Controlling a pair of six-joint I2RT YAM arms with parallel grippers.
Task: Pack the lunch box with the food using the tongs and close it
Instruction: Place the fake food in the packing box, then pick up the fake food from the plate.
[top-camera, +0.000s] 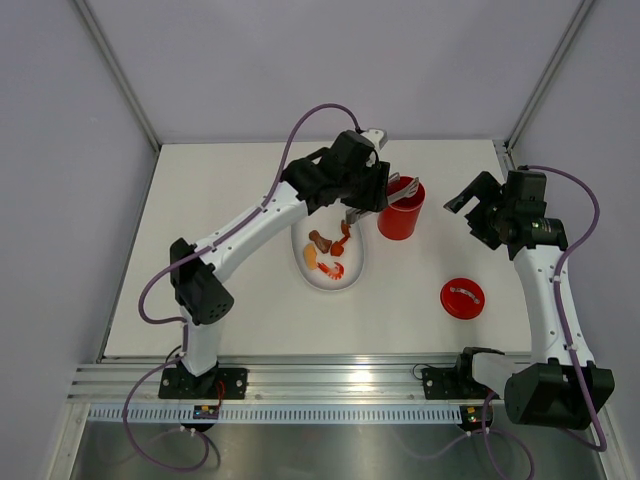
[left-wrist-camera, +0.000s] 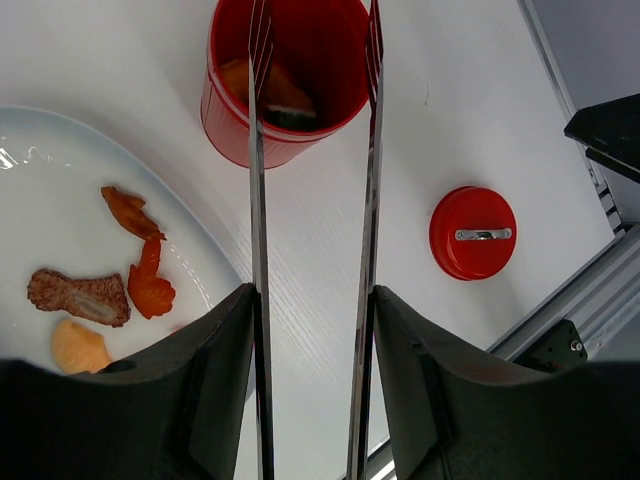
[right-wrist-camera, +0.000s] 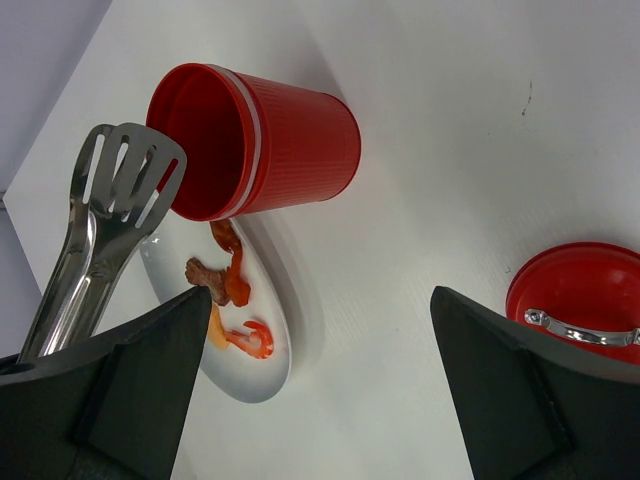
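Note:
The red lunch box (top-camera: 400, 210) stands open just right of the white plate (top-camera: 352, 275). My left gripper (left-wrist-camera: 312, 295) is shut on the silver tongs (left-wrist-camera: 257, 200), one finger pressing each arm. The tong arms stand apart, their tips over the mouth of the lunch box (left-wrist-camera: 235, 110). An orange piece of food (left-wrist-camera: 275, 92) lies inside it. More food rests on the plate (left-wrist-camera: 60, 170): a brown chunk (left-wrist-camera: 80, 297), two orange-red shrimp shapes (left-wrist-camera: 150, 285) and a pale orange chunk (left-wrist-camera: 78, 347). My right gripper (right-wrist-camera: 320, 310) hangs open and empty to the right of the lunch box (right-wrist-camera: 290, 140).
The red lid (top-camera: 462, 298) lies flat on the table, handle up, front right of the lunch box and below my right gripper (top-camera: 462, 200). The table's metal rail runs along the near edge. Grey walls close in the back and sides.

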